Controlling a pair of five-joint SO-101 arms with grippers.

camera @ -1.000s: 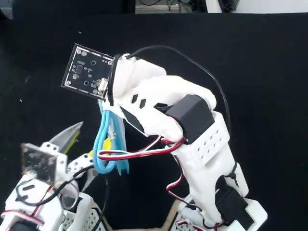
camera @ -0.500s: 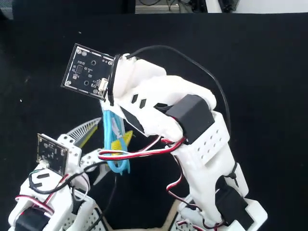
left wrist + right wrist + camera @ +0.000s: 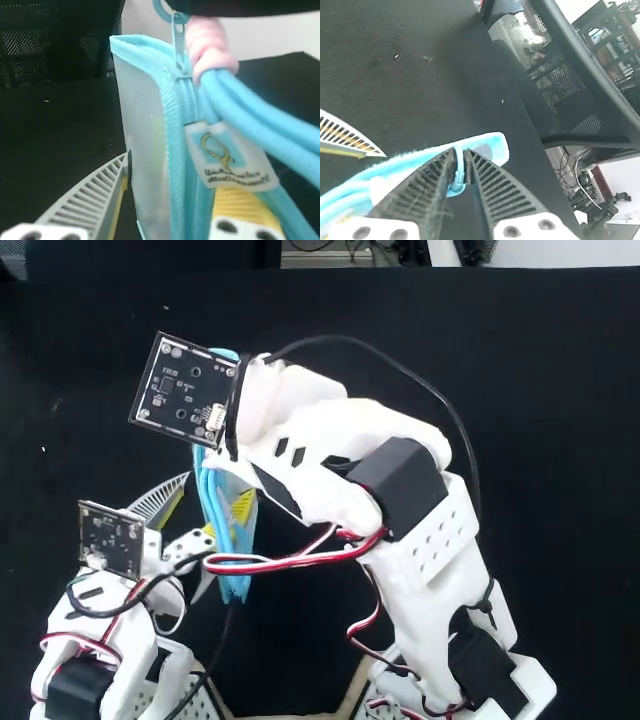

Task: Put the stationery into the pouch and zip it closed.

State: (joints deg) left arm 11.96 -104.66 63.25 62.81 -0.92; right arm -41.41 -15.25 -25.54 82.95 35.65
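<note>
A light-blue mesh pouch (image 3: 222, 540) hangs upright over the black table. My right gripper (image 3: 460, 152) is shut on its blue zipper pull (image 3: 456, 182) at the top corner and holds it up. In the left wrist view the pouch (image 3: 145, 125) is close, with its zipper pull (image 3: 176, 35), a pink piece and blue cords (image 3: 250, 125) beside it. My left gripper (image 3: 180, 175) is open, its jaws on either side of the pouch's lower part. Its grey ribbed finger (image 3: 90, 200) touches the mesh with its tip. The yellow-padded finger (image 3: 235, 210) lies against the other face.
The right arm's white body (image 3: 400, 510) and its red and white wires (image 3: 290, 558) cross just beside the pouch. The left arm's base (image 3: 90, 670) sits at the near left. Black tabletop (image 3: 540, 390) stretches to the right and far side.
My left arm has risen and swung right, bringing its jaws around the pouch. The right arm has stayed in place, and the pouch hangs a little straighter.
</note>
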